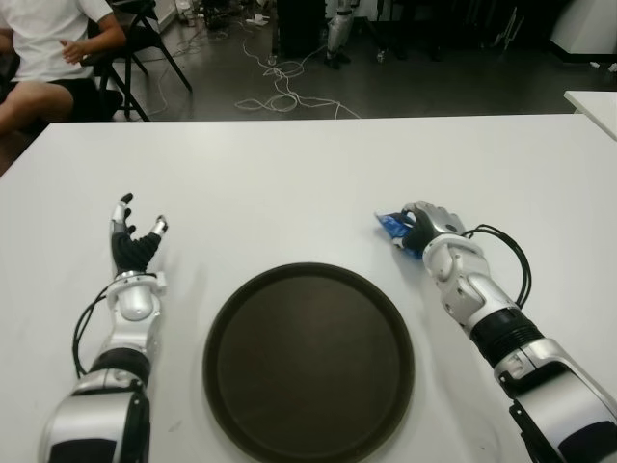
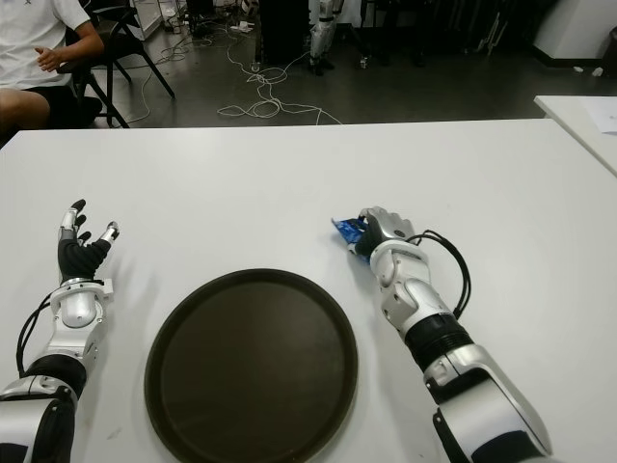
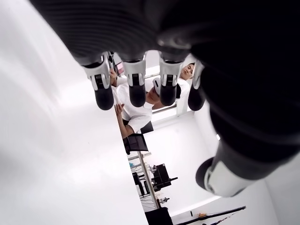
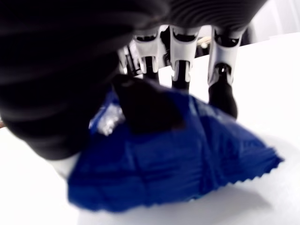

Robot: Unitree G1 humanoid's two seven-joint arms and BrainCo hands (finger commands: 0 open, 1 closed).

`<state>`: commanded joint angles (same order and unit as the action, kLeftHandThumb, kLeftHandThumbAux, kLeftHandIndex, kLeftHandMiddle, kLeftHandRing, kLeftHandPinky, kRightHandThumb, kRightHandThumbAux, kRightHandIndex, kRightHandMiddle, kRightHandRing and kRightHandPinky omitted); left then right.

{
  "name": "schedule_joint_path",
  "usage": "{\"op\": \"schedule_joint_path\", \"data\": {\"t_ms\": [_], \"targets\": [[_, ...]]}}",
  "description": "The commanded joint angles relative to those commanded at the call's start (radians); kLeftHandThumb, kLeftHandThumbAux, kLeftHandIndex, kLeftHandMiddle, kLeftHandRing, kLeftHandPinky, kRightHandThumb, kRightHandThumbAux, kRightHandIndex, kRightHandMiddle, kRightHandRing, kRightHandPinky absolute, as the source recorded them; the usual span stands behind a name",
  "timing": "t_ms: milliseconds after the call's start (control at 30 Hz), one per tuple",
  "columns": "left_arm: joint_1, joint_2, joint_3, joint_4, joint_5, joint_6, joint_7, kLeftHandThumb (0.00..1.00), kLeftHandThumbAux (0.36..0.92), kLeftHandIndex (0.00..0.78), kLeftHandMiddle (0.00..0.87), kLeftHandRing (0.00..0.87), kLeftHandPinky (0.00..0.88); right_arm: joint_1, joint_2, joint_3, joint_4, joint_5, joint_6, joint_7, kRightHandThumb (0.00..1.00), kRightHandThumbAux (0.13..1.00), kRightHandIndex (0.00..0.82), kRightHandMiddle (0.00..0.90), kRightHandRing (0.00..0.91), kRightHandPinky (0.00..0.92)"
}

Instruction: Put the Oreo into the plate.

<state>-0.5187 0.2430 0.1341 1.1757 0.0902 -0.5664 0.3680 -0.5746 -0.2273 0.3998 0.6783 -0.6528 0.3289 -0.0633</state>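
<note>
The Oreo [image 1: 388, 225] is a blue packet lying on the white table [image 1: 289, 164], just beyond the upper right of the round dark brown plate [image 1: 308, 367]. My right hand [image 1: 420, 228] is over the packet, its fingers curled around it. In the right wrist view the thumb [image 4: 147, 105] presses on top of the Oreo [image 4: 178, 164] while the other fingers stand behind it. The packet's crimped edge sticks out toward the plate side. My left hand [image 1: 135, 236] shows to the left of the plate with fingers spread, holding nothing.
A person [image 1: 48, 48] sits on a chair beyond the table's far left corner. Cables [image 1: 280, 92] lie on the floor behind the table. A second white table's corner [image 1: 593, 101] shows at the far right.
</note>
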Motion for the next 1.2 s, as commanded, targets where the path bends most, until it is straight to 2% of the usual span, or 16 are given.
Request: {"op": "schedule_joint_path", "data": {"t_ms": [633, 900, 1200], "targets": [[0.000, -0.005, 0.006, -0.004, -0.008, 0.001, -0.001, 0.000, 0.740, 0.028, 0.044, 0.030, 0.017, 0.018, 0.026, -0.082, -0.025, 0.104, -0.051, -0.043, 0.696, 0.724, 0.439, 0.786, 0.787, 0.785], [0.001, -0.005, 0.002, -0.005, -0.003, -0.004, 0.001, 0.000, 0.760, 0.025, 0.040, 0.027, 0.013, 0.022, 0.036, -0.096, -0.043, 0.122, -0.029, -0.050, 0.701, 0.722, 0.440, 0.797, 0.805, 0.801], [0.000, -0.006, 0.003, -0.004, -0.006, -0.001, -0.004, 0.000, 0.744, 0.025, 0.035, 0.021, 0.003, 0.033, 0.043, -0.121, -0.058, 0.142, -0.053, -0.071, 0.702, 0.722, 0.440, 0.800, 0.807, 0.802]]}}
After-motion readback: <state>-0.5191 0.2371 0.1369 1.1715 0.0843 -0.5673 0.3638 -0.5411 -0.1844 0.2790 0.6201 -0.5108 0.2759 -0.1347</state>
